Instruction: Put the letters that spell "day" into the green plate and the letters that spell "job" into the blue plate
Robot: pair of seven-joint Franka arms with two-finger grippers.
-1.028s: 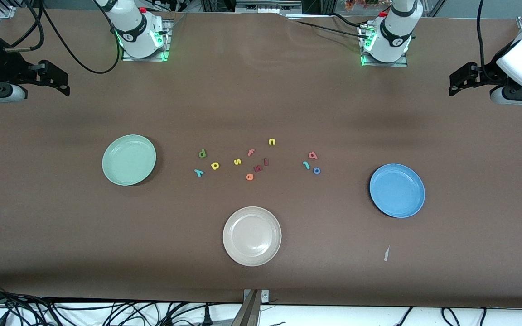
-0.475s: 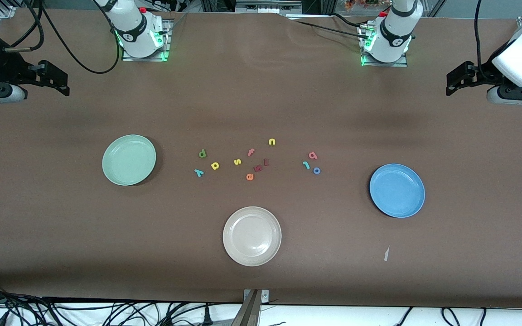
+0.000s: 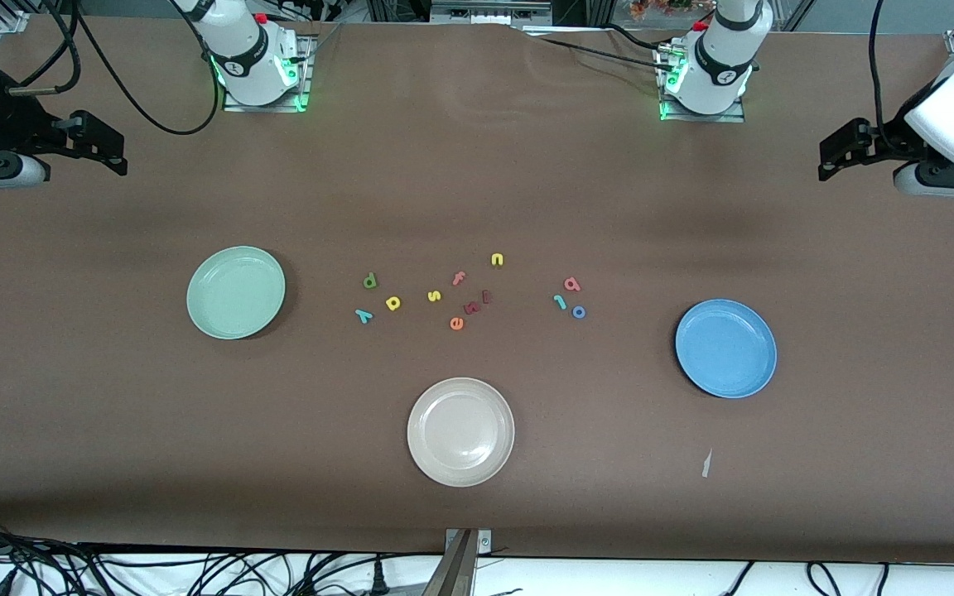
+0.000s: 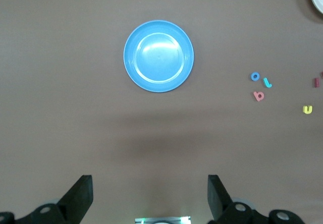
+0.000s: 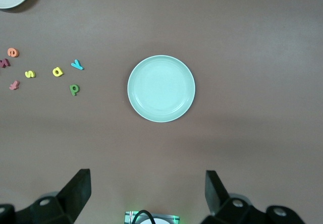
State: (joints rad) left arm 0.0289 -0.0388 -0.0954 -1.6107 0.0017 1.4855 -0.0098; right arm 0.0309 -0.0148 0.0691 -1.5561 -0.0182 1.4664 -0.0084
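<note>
The left pincer (image 4: 150,196) is held high over the desk (image 3: 477,182) at the left arm's end, with its fingers spread wide apart and nothing between them. The right pincer (image 5: 147,193) is held high over the right arm's end, likewise spread apart and empty.

The green plate (image 3: 236,292) is seen empty on the desk toward the right arm's end, and the blue plate (image 3: 725,348) empty toward the left arm's end. A beige plate (image 3: 460,431) is placed between them, nearer to the front camera.

All letters are laid on the bare desk between the green and blue plates. The dark green d (image 3: 370,281), the yellow a (image 3: 393,303) and the teal y (image 3: 363,315) are grouped near the green plate. The red-pink b (image 3: 572,285), the teal j (image 3: 560,302) and the blue o (image 3: 579,312) are clustered closer to the blue plate. Between the two groups a yellow s (image 3: 434,295), a pink f (image 3: 459,278), a yellow n (image 3: 497,260), an orange e (image 3: 456,324) and two dark red letters (image 3: 478,302) are scattered
</note>
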